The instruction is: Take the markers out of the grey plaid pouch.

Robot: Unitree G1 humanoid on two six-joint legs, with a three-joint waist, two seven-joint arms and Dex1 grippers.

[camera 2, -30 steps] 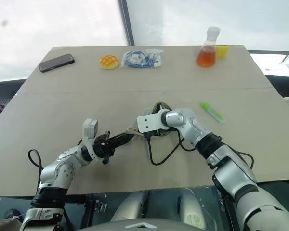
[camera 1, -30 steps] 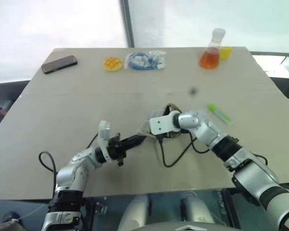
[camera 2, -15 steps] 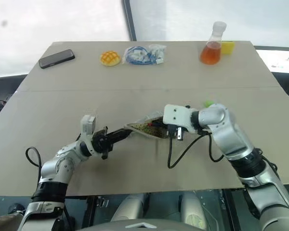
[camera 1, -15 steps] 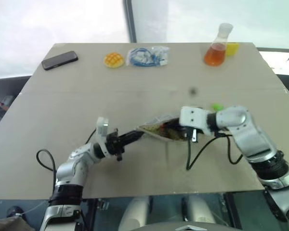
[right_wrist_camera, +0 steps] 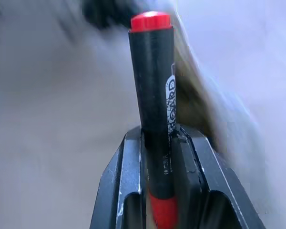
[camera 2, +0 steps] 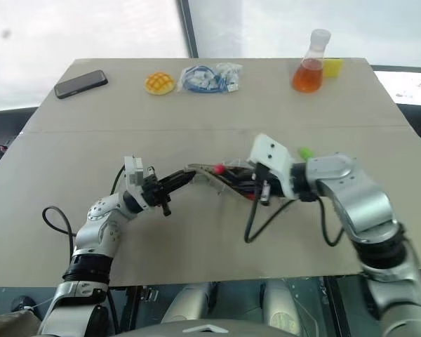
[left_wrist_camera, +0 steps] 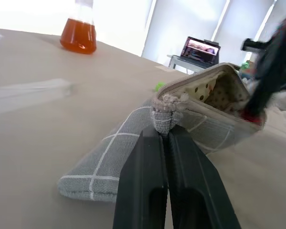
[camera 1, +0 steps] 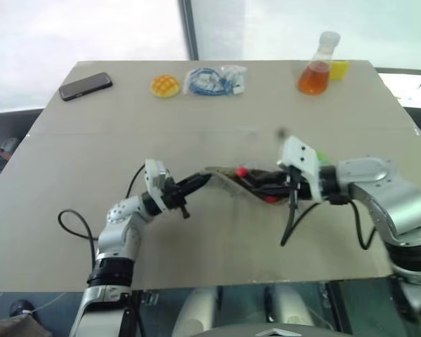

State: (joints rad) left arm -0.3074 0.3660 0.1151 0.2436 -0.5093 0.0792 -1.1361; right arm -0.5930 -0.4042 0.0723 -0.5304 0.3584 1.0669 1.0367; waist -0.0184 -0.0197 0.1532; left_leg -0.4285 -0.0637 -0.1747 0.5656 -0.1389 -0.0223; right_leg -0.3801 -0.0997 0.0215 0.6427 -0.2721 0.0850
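Note:
The grey plaid pouch (left_wrist_camera: 128,148) hangs tilted over the table's middle, mouth open onto a dotted lining. My left gripper (left_wrist_camera: 164,131) is shut on the fabric tab at the pouch's (camera 1: 224,182) mouth end. My right gripper (right_wrist_camera: 157,138) is shut on the black marker (right_wrist_camera: 155,86). The red tip of the black marker (camera 1: 256,184) lies by the pouch's mouth; I cannot tell whether it is clear of it. The light-green marker (camera 1: 318,155) lies on the table, partly hidden behind the right wrist. My left gripper (camera 1: 196,184) and right gripper (camera 1: 263,188) face each other across the pouch.
Along the table's far edge lie a black phone (camera 1: 85,86), a yellow waffle-shaped object (camera 1: 165,86), a clear bag of blue items (camera 1: 214,81), a flask of orange liquid (camera 1: 313,74) and a small yellow object (camera 1: 339,69). Black cables loop from both wrists.
My right gripper has risen and swung right, drawing the black marker back from the pouch. The pouch has been lifted at its mouth end. My left gripper has moved slightly forward.

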